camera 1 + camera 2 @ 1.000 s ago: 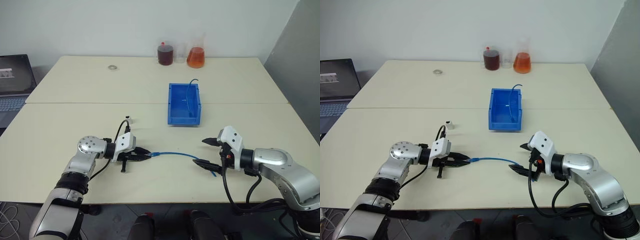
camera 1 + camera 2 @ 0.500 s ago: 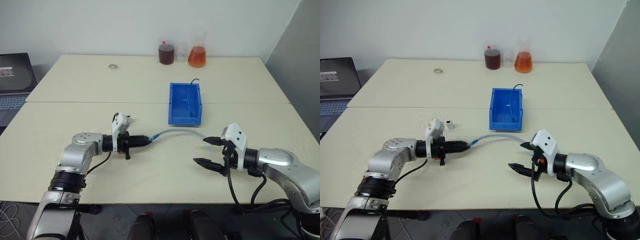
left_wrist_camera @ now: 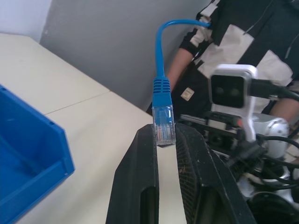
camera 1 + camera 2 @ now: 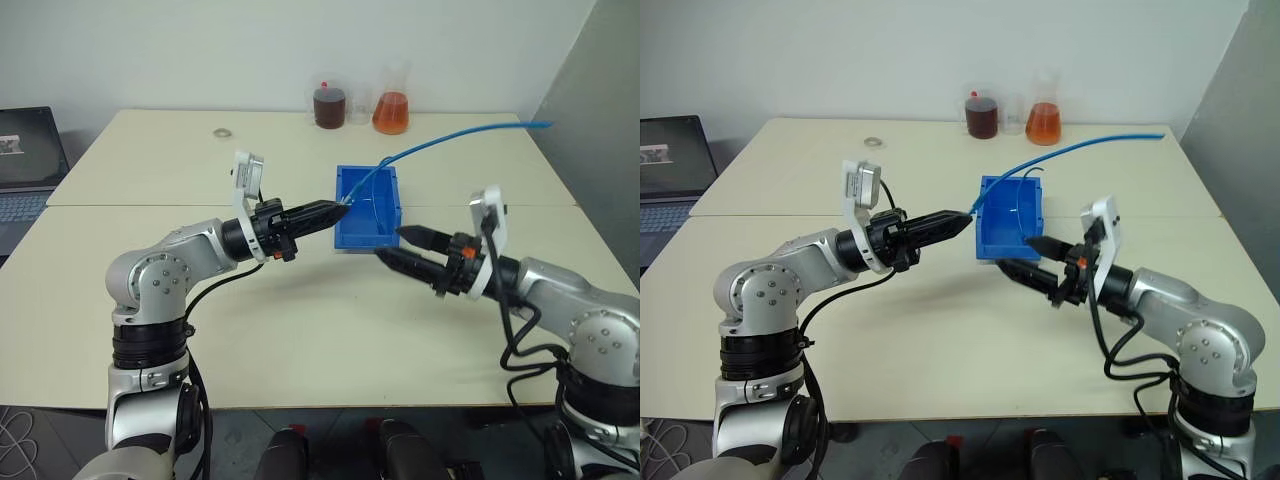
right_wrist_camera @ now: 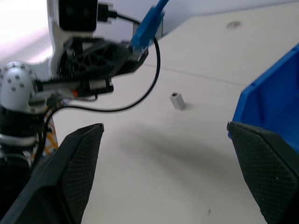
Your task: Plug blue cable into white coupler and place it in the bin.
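My left gripper (image 4: 338,208) is raised above the table in front of the bin (image 4: 352,232) and is shut on the clear plug (image 3: 164,125) of the blue cable (image 4: 450,137). From the plug the cable arcs up and away to the right through the air. The right gripper (image 4: 392,244) hovers open beside it, at the bin's near right corner, with nothing between its fingers (image 5: 70,168). The white coupler (image 5: 177,100) lies alone on the tabletop beyond both grippers' tips in the right wrist view.
Two flasks, one with dark red liquid (image 4: 327,106) and one with orange (image 4: 391,113), stand at the table's far edge. A small ring (image 4: 221,132) lies far left and a laptop (image 4: 25,160) sits off the table's left. A person (image 3: 243,42) sits behind the right arm.
Both arms have risen off the table. The left gripper carried the cable's plug up and rightward to the bin's front, and the cable's free length swung into the air. The right gripper stayed open.
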You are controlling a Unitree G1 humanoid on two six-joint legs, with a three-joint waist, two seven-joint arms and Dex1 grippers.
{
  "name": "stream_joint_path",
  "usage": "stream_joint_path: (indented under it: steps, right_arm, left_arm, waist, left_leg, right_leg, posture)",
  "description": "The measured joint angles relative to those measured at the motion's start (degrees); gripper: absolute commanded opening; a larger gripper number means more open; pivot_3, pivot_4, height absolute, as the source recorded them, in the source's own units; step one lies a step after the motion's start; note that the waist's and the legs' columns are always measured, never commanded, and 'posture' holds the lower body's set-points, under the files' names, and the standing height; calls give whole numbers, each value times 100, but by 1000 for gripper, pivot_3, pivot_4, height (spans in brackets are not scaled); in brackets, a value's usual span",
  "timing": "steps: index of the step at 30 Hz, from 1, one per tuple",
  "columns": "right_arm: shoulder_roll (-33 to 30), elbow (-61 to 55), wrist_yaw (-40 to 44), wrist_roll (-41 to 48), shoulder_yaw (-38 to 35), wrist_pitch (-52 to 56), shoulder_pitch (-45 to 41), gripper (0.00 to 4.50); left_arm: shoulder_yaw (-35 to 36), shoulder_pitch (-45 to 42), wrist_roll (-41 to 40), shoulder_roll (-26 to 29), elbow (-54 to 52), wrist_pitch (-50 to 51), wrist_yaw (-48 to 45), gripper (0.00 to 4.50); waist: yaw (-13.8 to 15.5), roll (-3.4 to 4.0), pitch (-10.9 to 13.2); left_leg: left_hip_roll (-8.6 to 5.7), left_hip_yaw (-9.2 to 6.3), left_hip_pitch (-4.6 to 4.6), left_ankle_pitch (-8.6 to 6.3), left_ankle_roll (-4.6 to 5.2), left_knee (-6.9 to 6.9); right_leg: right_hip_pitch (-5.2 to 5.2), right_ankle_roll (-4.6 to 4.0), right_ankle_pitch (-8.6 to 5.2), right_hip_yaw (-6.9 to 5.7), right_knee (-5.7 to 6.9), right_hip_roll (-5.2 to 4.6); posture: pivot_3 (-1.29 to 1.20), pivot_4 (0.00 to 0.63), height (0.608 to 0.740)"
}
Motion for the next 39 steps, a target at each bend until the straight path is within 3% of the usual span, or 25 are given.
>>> stream_joint_path:
  steps: [4,7,19,26,39]
  right_arm:
    - [165,521,-670,976,-240,-6,-495,4500]
    - [123,825,-854,1220,-228,-54,-593,4500]
    - [-110,1088,-341,1356,337,-111,-551,4500]
    - [-243,1289,37,1355,466,-148,-553,3307]
    - [-552,1489,321,1545,534,-58,-566,3307]
  left_arm:
    - [-36,-67,-225,0,50,136,-15,250]
    - [-77,-87,-236,-1,173,141,-9,250]
    - [-64,-175,-600,-208,337,359,266,250]
    - [-63,-175,-940,-180,321,609,367,250]
    - [-73,-58,-974,89,301,724,308,250]
  waist:
    - [-5,0,0]
    - [-9,1,1]
    - [-10,2,1]
    - [-8,2,1]
    - [12,2,1]
  left_leg:
    - [1,-1,0,0,0,-3]
    - [0,1,-3,0,1,-3]
    - [1,3,-14,0,0,-4]
    - [1,3,-52,0,0,0]
    - [1,3,-85,1,-1,2]
  right_leg:
    - [0,-2,0,-2,-1,1]
    - [-3,-2,0,-1,-3,1]
    - [-17,0,-1,1,-1,1]
    - [-53,-1,0,0,3,1]
    - [-87,-2,2,-1,7,-1]
  posture:
    - [0,150,740]
    - [0,150,740]
    - [0,150,740]
    - [0,150,740]
    - [0,150,740]
